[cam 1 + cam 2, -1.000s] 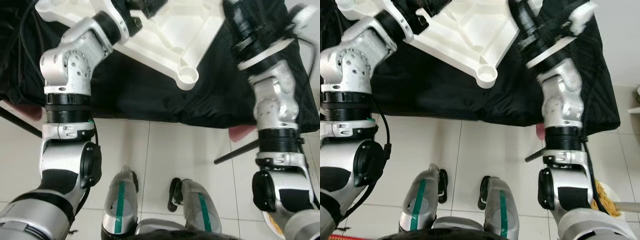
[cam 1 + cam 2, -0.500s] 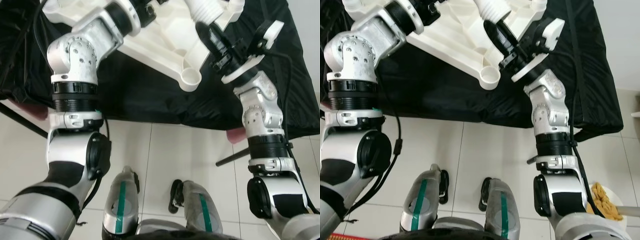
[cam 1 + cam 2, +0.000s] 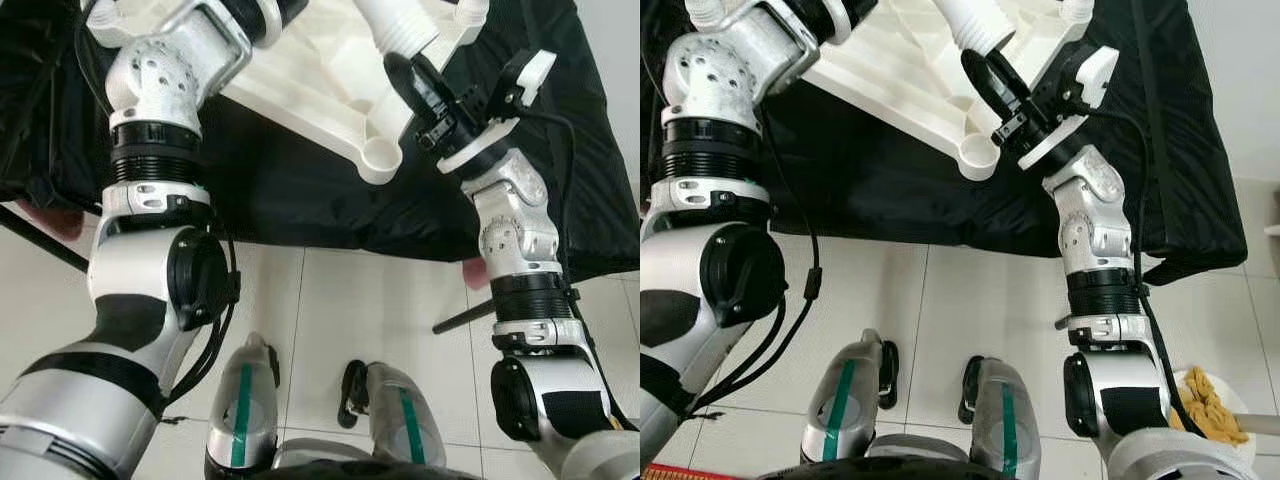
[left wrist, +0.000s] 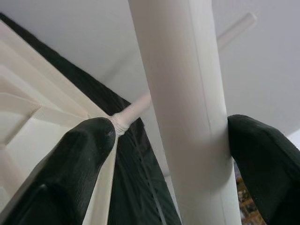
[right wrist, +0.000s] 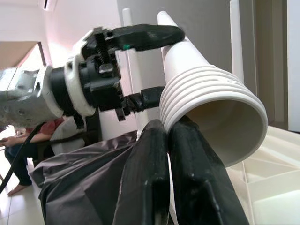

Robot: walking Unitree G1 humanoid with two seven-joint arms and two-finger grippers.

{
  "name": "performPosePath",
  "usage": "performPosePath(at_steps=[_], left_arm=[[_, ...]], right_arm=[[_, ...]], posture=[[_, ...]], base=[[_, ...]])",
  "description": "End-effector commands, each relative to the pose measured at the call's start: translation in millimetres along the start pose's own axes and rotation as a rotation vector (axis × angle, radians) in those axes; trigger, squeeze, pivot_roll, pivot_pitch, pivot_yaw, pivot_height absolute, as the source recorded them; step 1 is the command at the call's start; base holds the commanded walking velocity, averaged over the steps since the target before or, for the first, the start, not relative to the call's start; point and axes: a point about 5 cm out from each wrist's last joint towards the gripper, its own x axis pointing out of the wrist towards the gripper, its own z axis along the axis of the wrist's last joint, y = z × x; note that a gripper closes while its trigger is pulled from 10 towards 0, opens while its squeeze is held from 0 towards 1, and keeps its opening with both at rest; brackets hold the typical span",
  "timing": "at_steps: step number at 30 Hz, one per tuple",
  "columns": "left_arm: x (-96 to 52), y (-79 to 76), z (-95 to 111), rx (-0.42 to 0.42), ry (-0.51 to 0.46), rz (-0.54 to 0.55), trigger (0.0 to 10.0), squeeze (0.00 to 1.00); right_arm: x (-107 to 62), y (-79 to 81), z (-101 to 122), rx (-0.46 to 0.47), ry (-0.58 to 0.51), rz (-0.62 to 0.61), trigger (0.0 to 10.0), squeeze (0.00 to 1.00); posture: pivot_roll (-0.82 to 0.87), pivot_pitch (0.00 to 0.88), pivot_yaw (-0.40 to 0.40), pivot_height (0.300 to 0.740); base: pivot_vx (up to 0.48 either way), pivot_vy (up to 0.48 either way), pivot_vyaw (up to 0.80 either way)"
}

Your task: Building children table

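The white table top (image 3: 320, 80) lies upside down on a black cloth, with a round corner socket (image 3: 381, 155) at its near corner. Above it hangs a white table leg (image 5: 211, 112) with a ribbed, threaded open end (image 3: 970, 20). My left gripper (image 4: 171, 136) is open around the leg's smooth shaft (image 4: 183, 93), one black finger (image 4: 79, 159) on each side. My right gripper (image 5: 168, 126) is shut, its two fingers pressed together. Their tips pinch the rim of the threaded end, which shows in the eye view too (image 3: 405, 75).
The black cloth (image 3: 300, 200) drapes over the work surface and hangs toward the tiled floor (image 3: 330, 300). A thin black rod (image 3: 465, 315) slants out under the cloth's right edge. A bowl of yellow pieces (image 3: 1210, 410) sits on the floor at right. A person (image 5: 18, 140) sits beyond the surface.
The leg's threaded end has come into view above the table top. My right gripper swung in from the right to meet it. My left forearm has turned upward.
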Motion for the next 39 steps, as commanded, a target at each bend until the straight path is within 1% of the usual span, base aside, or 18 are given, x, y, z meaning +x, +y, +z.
performPosePath(at_steps=[1, 4, 5, 6, 7, 8, 10, 14, 17, 20, 22, 23, 25, 29, 30, 31, 32, 39], left_arm=[[1.1, 3.0, 9.9, -0.001, -0.036, 0.046, 10.0, 0.00], [2.0, 4.1, 14.4, -0.033, -0.052, 0.056, 10.0, 0.00], [3.1, 5.3, 19.3, -0.055, -0.072, 0.069, 10.0, 0.00], [3.1, 5.3, 19.3, -0.055, -0.072, 0.069, 10.0, 0.00], [4.2, 5.5, 24.8, -0.071, -0.092, 0.081, 10.0, 0.00], [4.2, 5.5, 24.8, -0.071, -0.092, 0.081, 10.0, 0.00], [6.9, 3.3, 32.7, -0.079, -0.115, 0.088, 10.0, 0.00], [8.3, 0.8, 35.6, -0.088, -0.120, 0.079, 10.0, 0.00], [13.7, -8.2, 41.4, -0.103, -0.127, 0.054, 10.0, 0.00], [15.2, -10.3, 42.0, -0.105, -0.127, 0.049, 10.0, 0.00], [19.6, -19.5, 43.4, -0.109, -0.124, 0.016, 10.0, 0.00], [19.6, -19.5, 43.4, -0.109, -0.124, 0.016, 10.0, 0.00], [23.2, -27.1, 44.5, -0.112, -0.126, -0.009, 10.0, 0.00], [25.3, -30.5, 44.9, -0.112, -0.129, -0.024, 10.0, 0.00], [25.6, -31.0, 45.1, -0.106, -0.132, -0.026, 7.8, 0.00], [26.0, -31.6, 45.5, -0.107, -0.138, -0.034, 4.1, 0.00], [26.0, -32.0, 45.8, -0.111, -0.140, -0.039, 0.0, 0.00], [25.9, -32.6, 46.3, -0.111, -0.145, -0.049, 0.0, 0.00]], right_arm=[[-1.4, 0.6, 0.8, -0.005, -0.007, 0.011, 10.0, 0.00], [-1.7, 0.7, -0.2, -0.004, -0.002, 0.012, 10.0, 0.00], [-1.9, 0.8, -0.7, -0.002, 0.002, 0.016, 10.0, 0.00], [-1.9, 0.8, -0.7, -0.002, 0.002, 0.016, 10.0, 0.00], [-2.0, 1.0, -1.2, 0.000, 0.006, 0.019, 10.0, 0.00], [-2.0, 1.0, -1.2, 0.000, 0.006, 0.019, 10.0, 0.00], [-2.1, 1.1, -1.6, 0.000, 0.010, 0.023, 10.0, 0.00], [-2.2, 1.0, -1.8, 0.001, 0.012, 0.024, 10.0, 0.00], [-2.3, 1.3, -2.7, 0.002, 0.020, 0.031, 10.0, 0.00], [-2.3, 1.3, -2.9, 0.003, 0.021, 0.033, 10.0, 0.00], [-2.7, 2.4, -4.1, 0.007, 0.031, 0.042, 10.0, 0.00], [-2.7, 2.4, -4.1, 0.007, 0.031, 0.042, 10.0, 0.00], [-2.7, 3.2, -4.9, 0.009, 0.037, 0.050, 10.0, 0.00], [-2.7, 3.4, -5.2, 0.010, 0.039, 0.055, 10.0, 0.00], [-2.7, 3.5, -5.4, 0.010, 0.040, 0.057, 10.0, 0.00], [-2.8, 3.5, -5.4, 0.009, 0.043, 0.059, 10.0, 0.00], [-3.0, 3.3, -5.2, 0.008, 0.045, 0.060, 10.0, 0.00], [-4.4, 2.5, -5.7, 0.007, 0.062, 0.067, 10.0, 0.00]], posture=[[0.04, 0.028, 0.040, 0.740], [0.04, 0.028, 0.038, 0.740], [0.05, 0.033, 0.034, 0.740], [0.05, 0.033, 0.034, 0.740], [0.05, 0.033, 0.034, 0.740], [0.05, 0.033, 0.034, 0.740], [0.05, 0.035, 0.030, 0.740], [0.05, 0.034, 0.029, 0.740], [0.05, 0.033, 0.029, 0.740], [0.05, 0.032, 0.029, 0.740], [0.05, 0.034, 0.026, 0.740], [0.05, 0.034, 0.026, 0.740], [0.05, 0.030, 0.025, 0.740], [0.04, 0.028, 0.025, 0.740], [0.04, 0.028, 0.025, 0.740], [0.04, 0.025, 0.023, 0.740], [0.04, 0.023, 0.022, 0.740], [0.04, 0.017, 0.014, 0.740]], base=[[0.000, 0.000, 0.00], [0.000, 0.000, 0.00], [0.000, 0.000, 0.00], [0.000, 0.000, 0.00], [0.000, 0.000, 0.00], [0.000, 0.000, 0.00], [0.000, 0.000, 0.00], [0.000, 0.000, 0.00], [0.000, 0.000, 0.00], [0.000, 0.000, 0.00], [0.000, 0.000, 0.00], [0.000, 0.000, 0.00], [0.000, 0.000, 0.00], [0.000, 0.000, 0.00], [0.000, 0.000, 0.00], [0.000, 0.000, 0.00], [0.000, 0.000, 0.00], [0.000, 0.000, 0.00]])
